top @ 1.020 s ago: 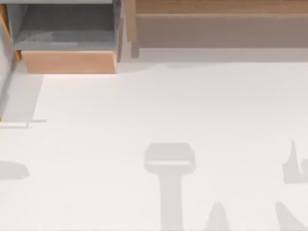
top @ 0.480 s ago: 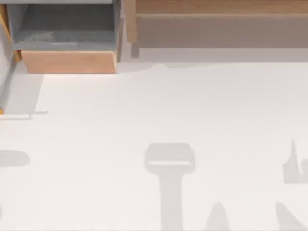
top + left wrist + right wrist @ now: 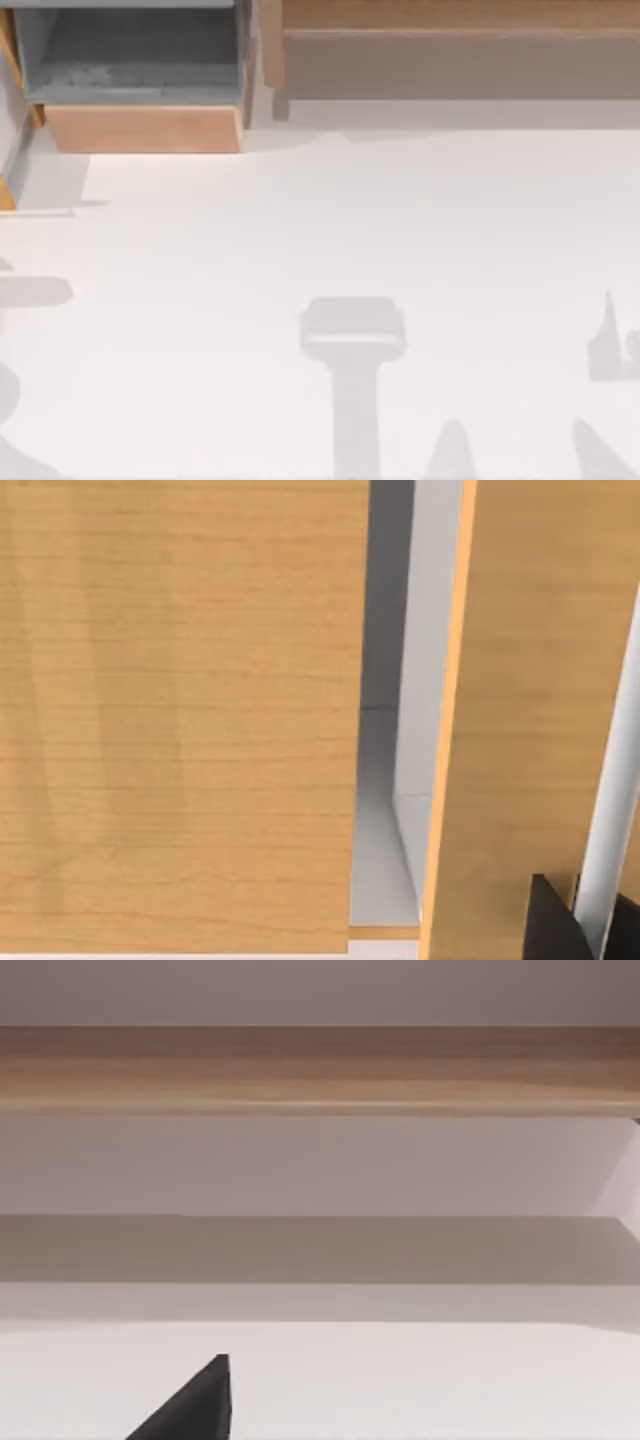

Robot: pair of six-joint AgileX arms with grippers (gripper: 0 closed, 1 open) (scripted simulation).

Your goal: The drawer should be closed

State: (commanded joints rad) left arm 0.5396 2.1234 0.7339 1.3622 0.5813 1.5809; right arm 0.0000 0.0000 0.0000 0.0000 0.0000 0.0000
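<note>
Drawer (image 3: 143, 128) sits pulled out at the table's (image 3: 380, 220) far left corner, tan front facing us (grey floor showing). Long wooden ledge (image 3: 450, 50) runs just beside it on the right. Can't tell how either gripper's fingers stand.

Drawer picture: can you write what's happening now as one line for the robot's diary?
drawer: open, front panel pulled out, top view's upper left | left arm: close to drawer front | right arm: parked, facing ledge | task: not done
</note>
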